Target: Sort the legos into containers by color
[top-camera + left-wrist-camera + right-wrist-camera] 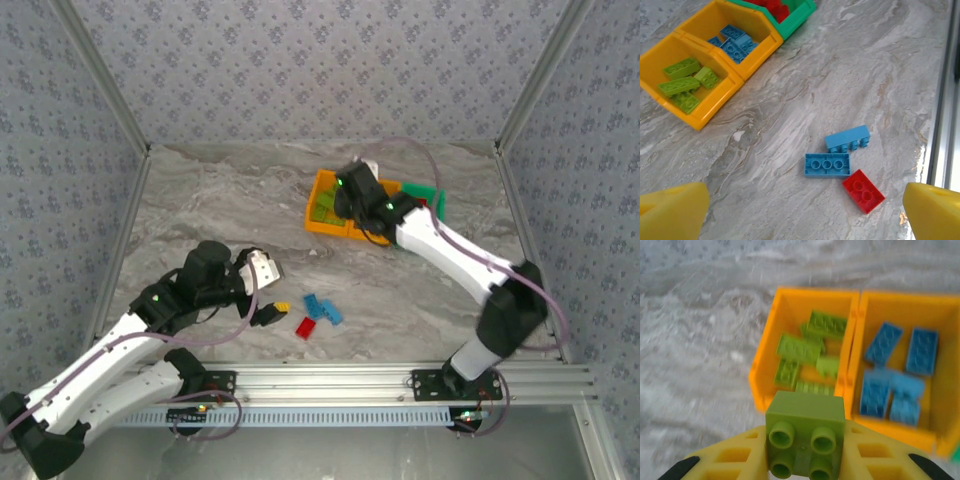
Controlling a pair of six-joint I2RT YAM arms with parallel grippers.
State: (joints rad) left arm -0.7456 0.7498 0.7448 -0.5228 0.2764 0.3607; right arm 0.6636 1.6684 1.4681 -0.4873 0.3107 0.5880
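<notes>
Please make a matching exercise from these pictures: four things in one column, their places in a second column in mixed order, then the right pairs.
Things
1. lime green four-stud plastic brick
2. single red plastic brick
3. flat light blue plastic bricks
4. pile of red plastic bricks

Places
A. in the green plastic bin
B. on the grey marbled table, beside two blue bricks
C. held in the right gripper
D. in the orange plastic bin beside the green one

Pairs: 1-C, 2-B, 3-D, 4-A

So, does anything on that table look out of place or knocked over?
Only slightly: one blue brick lies tipped on its side on the table, beside a flat blue brick and a red brick, all outside the bins.
</notes>
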